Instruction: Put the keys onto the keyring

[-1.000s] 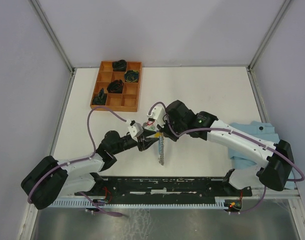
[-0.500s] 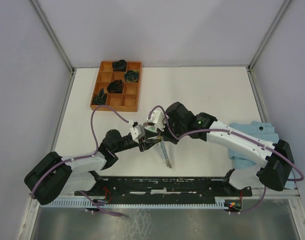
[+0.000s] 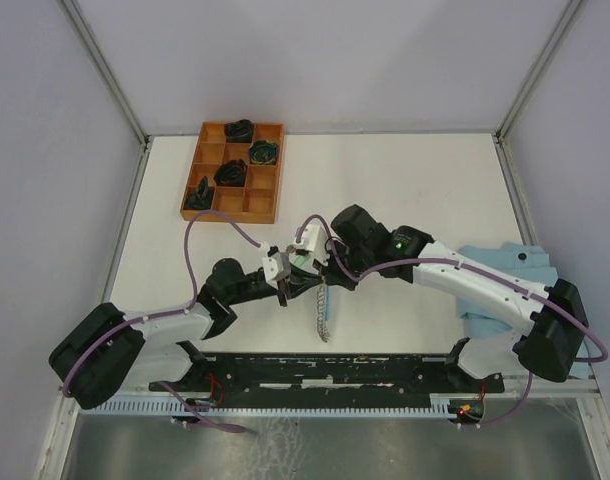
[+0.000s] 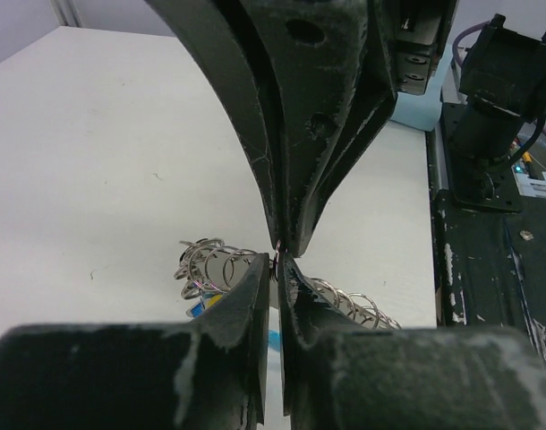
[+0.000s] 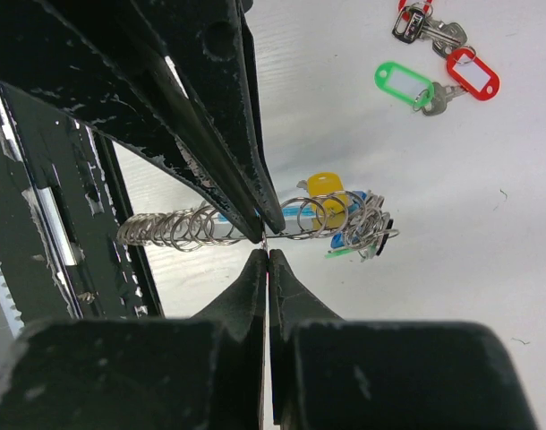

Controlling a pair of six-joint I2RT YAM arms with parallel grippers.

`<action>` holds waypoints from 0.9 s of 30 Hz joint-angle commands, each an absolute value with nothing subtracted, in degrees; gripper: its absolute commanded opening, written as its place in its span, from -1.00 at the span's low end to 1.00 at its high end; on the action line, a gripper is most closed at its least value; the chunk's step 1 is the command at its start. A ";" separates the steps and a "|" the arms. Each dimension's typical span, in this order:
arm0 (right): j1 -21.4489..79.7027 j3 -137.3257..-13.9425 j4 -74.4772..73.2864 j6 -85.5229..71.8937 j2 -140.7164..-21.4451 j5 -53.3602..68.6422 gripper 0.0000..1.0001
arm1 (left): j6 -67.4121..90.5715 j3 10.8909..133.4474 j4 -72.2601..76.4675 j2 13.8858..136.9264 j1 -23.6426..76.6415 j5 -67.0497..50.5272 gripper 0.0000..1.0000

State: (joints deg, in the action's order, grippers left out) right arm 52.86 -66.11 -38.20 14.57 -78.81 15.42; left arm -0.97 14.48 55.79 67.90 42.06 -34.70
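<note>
The left fingers [image 4: 246, 305] have just drawn in from well apart to a thin slit. They now pinch the wire of the keyring [image 3: 323, 312] tip to tip with the right fingers [image 5: 286, 287], which stay clamped on it. With both arms holding it, a coil could be pried open (my guess). The ring's tail swung right, then fell back, trailing toward the near edge. Loose keys [image 5: 434, 90] lie apart on the worktop [image 3: 415, 180].

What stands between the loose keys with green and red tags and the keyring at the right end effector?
Nothing visible does. In the right wrist view, only bare white table separates the keys from the keyring, which the right end effector pinches.
</note>
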 commanded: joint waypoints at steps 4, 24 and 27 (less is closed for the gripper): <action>52.82 -66.42 -34.98 16.42 -76.70 18.01 -0.99 | -3.16 16.88 55.64 68.08 41.75 -37.23 -0.94; 52.12 -51.13 -13.99 -0.94 -64.31 3.94 -0.16 | 2.43 12.04 57.63 61.59 41.75 -24.91 -0.95; 52.19 -47.35 -7.38 -4.20 -63.54 2.93 -0.15 | 3.77 12.04 58.20 61.70 41.75 -24.01 -0.95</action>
State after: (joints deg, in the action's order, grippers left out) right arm 52.36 -51.03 -20.32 2.81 -64.97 6.13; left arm 0.08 11.88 53.63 62.87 41.87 -26.94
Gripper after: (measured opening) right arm 0.421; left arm 0.043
